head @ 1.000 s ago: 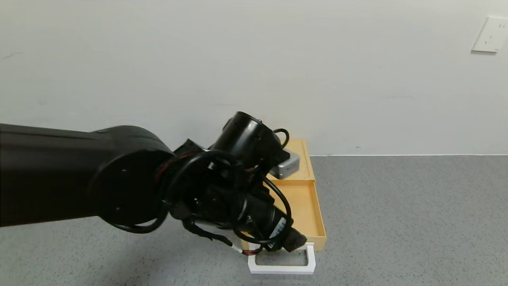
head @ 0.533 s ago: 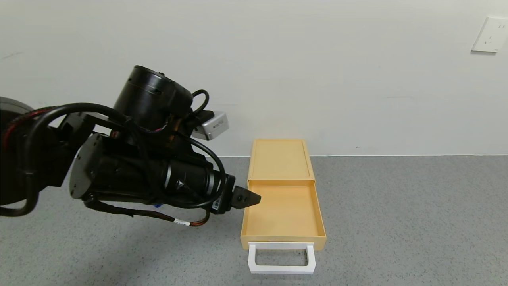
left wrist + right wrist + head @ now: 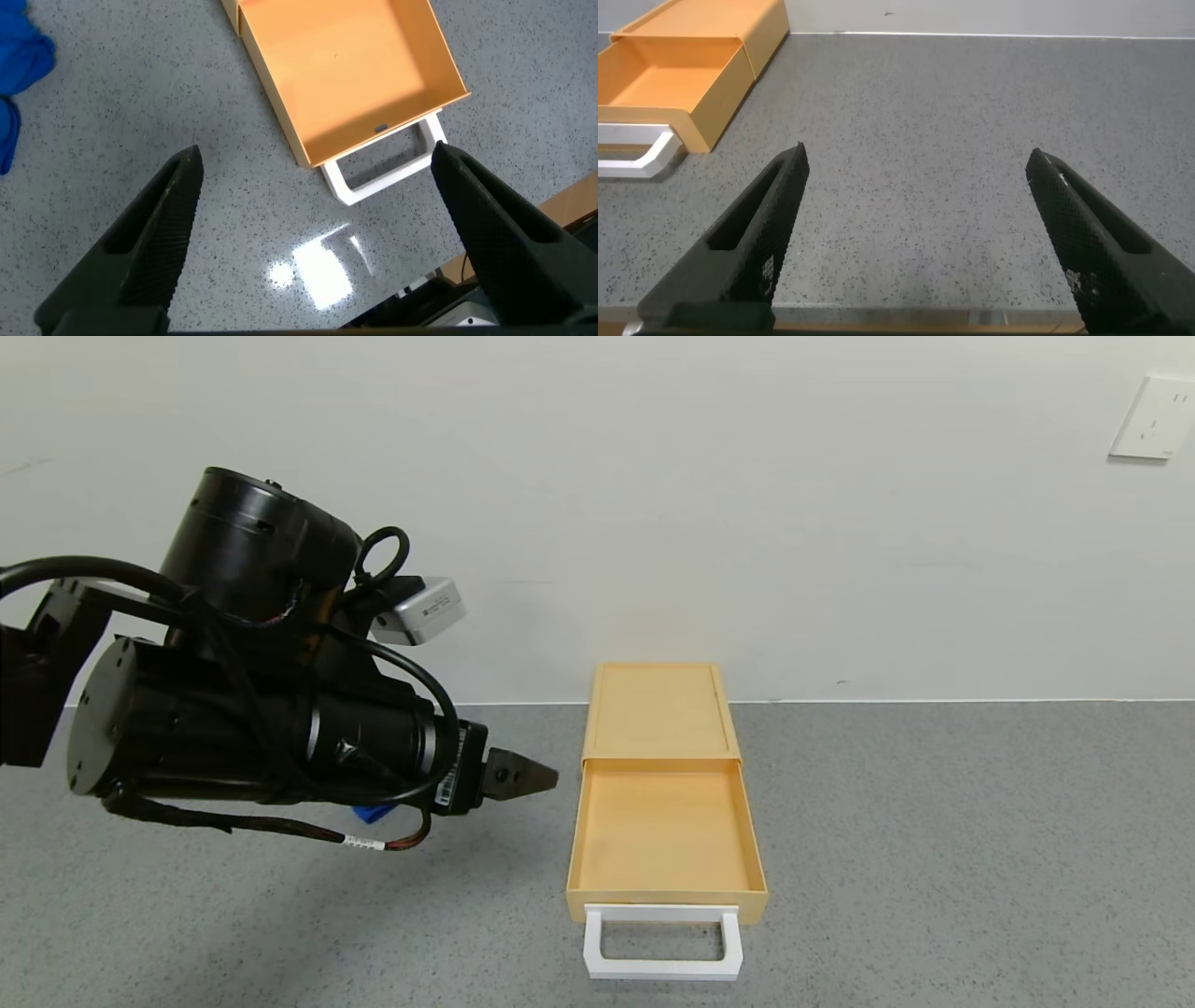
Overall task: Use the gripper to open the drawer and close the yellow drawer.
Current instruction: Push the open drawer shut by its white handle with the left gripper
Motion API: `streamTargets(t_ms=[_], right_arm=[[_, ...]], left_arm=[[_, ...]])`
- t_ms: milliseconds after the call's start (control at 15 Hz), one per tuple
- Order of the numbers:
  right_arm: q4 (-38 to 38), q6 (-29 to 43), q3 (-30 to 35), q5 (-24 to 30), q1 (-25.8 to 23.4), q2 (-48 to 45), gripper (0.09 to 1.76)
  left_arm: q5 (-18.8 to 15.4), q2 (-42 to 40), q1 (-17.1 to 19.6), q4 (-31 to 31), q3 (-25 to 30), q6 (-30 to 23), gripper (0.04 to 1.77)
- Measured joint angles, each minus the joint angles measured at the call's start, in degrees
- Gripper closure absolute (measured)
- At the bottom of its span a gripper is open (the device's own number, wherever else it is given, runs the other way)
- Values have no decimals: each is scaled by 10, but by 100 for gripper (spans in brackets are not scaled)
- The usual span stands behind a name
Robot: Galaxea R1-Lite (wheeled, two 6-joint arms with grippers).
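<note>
The yellow drawer (image 3: 665,831) stands pulled out of its flat yellow case (image 3: 659,709), its white loop handle (image 3: 663,944) toward me. The tray is empty. My left gripper (image 3: 523,775) hangs in the air to the left of the drawer, raised above the table, open and empty. In the left wrist view the drawer (image 3: 350,70) and its handle (image 3: 385,173) lie ahead, between my spread fingers (image 3: 154,233). My right gripper (image 3: 915,233) is open and empty over bare table, right of the drawer (image 3: 677,79); it does not show in the head view.
A blue cloth (image 3: 373,814) lies on the grey table (image 3: 934,859) behind my left arm, and shows in the left wrist view (image 3: 19,75). A white wall with a socket plate (image 3: 1156,417) stands behind the case. The table's near edge (image 3: 878,317) shows under my right gripper.
My left arm has risen from well above the handle and swung left and up, away from the drawer. The drawer has stayed pulled out in the same place.
</note>
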Motion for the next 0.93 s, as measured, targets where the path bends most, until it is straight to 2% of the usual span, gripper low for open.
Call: streamTargets(t_ms=[467,533,733,933], right_arm=[[0,0,0,0,0,0,14],[0,0,0,0,0,0,14],[0,0,0,0,0,0,14],[0,0,0,0,0,0,14]], left_arm=[[6,8,-7,4,-4,-55,6],[22,11,-13,5,-4,-73,6],[105,33,-52,6,-12,-135,6],[151,66,-108,24,-30,-192,6]])
